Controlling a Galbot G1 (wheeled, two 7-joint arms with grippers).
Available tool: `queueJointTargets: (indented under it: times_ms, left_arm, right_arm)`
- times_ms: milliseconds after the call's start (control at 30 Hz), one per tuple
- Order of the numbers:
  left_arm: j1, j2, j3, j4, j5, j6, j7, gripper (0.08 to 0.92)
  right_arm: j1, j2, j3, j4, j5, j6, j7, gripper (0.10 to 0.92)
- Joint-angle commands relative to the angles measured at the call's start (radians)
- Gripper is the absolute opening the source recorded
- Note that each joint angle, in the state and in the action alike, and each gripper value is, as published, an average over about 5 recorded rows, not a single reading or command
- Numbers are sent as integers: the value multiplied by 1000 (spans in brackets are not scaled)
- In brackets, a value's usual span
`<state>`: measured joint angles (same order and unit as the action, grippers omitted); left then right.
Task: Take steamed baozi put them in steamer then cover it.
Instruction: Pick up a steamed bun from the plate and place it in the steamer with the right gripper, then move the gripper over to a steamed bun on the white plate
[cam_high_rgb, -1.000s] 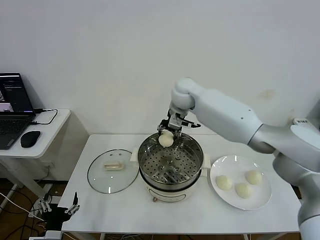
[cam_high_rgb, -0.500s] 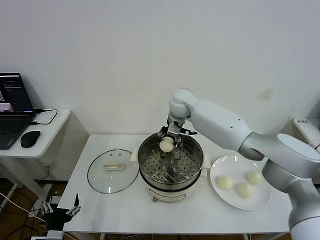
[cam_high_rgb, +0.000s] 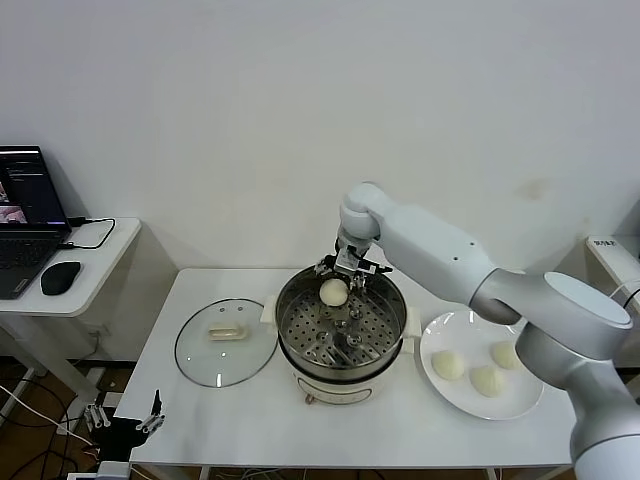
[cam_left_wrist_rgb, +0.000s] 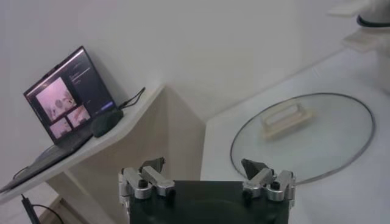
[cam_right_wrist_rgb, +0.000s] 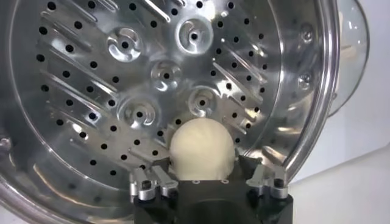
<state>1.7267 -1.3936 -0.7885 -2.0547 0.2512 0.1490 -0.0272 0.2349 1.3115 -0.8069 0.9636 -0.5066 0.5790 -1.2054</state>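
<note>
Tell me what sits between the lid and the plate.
The steamer, head view, between lid and plate; right gripper releases a baozi there.

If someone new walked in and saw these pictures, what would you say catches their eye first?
Most striking is the right gripper releasing a steamed baozi in the shiny steamer at the table's middle, over its perforated tray. Next, three more baozi wait on the white plate to the steamer's right, and the glass cover lies flat on its left. The left gripper hangs open, low beside the table.
</note>
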Motion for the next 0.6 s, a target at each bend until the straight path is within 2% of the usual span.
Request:
queueJointTargets:
  times_ms: [33,267,400,500,600]
  left_arm:
    - [-2,2,5,-3,1,1,5,823]
    - [4,16,9,-14,-4,4,11,823]
    - [9,26,25,-21,-10,5,13,823]
    - [11,30,33,-31,-17,10,16,823]
    - [15,30,39,-48,-35,21,21,823]
  right_arm:
    - [24,-39,16,53,114,-70,-46,812]
    - [127,-249,-48,266,430,-332,-75,823]
    - [171,-391,-88,390,586,-618,-58,823]
    - [179,-468,-70,454,665,-798,-58,823]
    - [185,-546,-47,490,707,-907,-68,823]
